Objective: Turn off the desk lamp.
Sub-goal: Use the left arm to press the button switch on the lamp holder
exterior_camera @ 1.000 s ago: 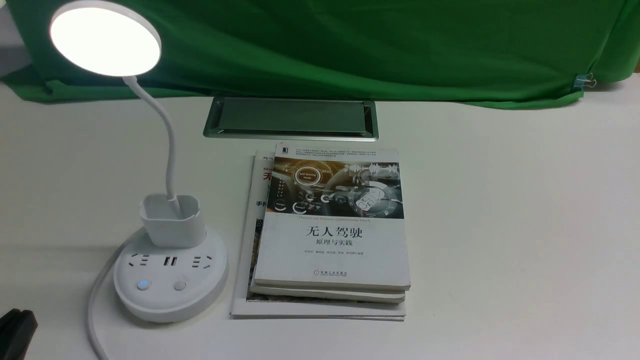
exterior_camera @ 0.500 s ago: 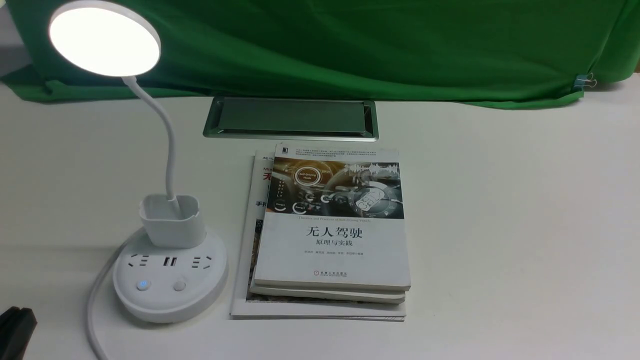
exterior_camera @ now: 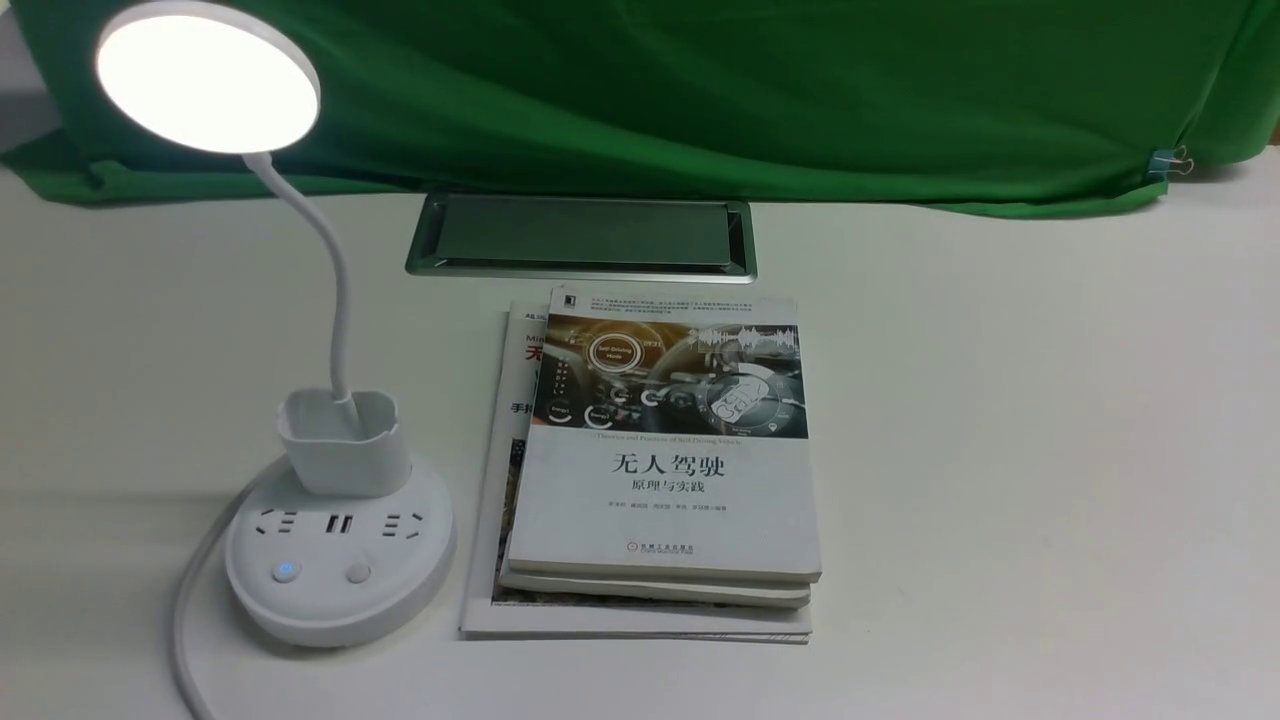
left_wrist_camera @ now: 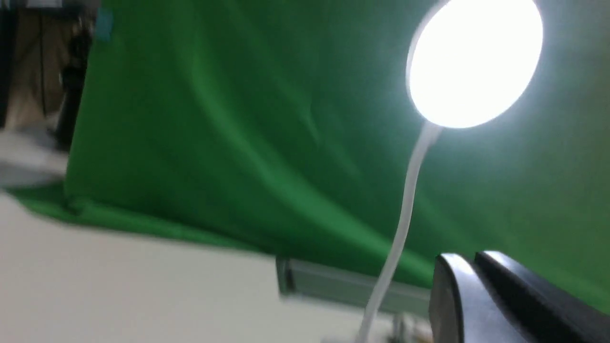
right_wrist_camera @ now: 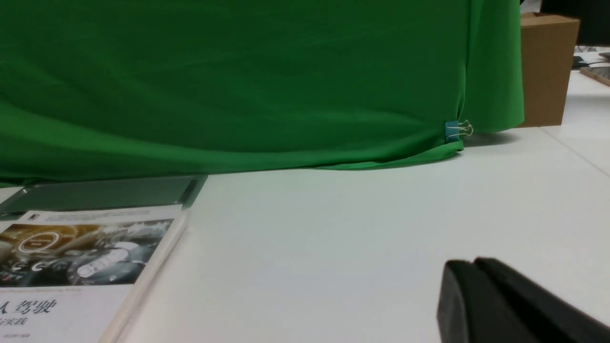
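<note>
The white desk lamp stands at the near left of the table, and its round head [exterior_camera: 208,78] is lit. A thin neck [exterior_camera: 335,300] rises from the square cup holder [exterior_camera: 345,440] on the round base [exterior_camera: 400,590]. The base carries sockets and two buttons; the left button [exterior_camera: 286,571] glows blue and the right button [exterior_camera: 358,572] is dark. Neither gripper shows in the front view. In the left wrist view my left gripper [left_wrist_camera: 469,257] is shut and empty, with the glowing lamp head [left_wrist_camera: 474,62] above it. My right gripper [right_wrist_camera: 472,262] is shut and empty over bare table.
A stack of books [exterior_camera: 665,450] lies right of the lamp base. A metal hatch [exterior_camera: 580,235] sits in the table behind them, below the green cloth [exterior_camera: 700,90]. The lamp's cable [exterior_camera: 185,620] runs to the front edge. A cardboard box [right_wrist_camera: 545,66] stands far right.
The dark tip of my left gripper at the bottom left corner of the front view has slid out of that view. The lamp stays lit.
</note>
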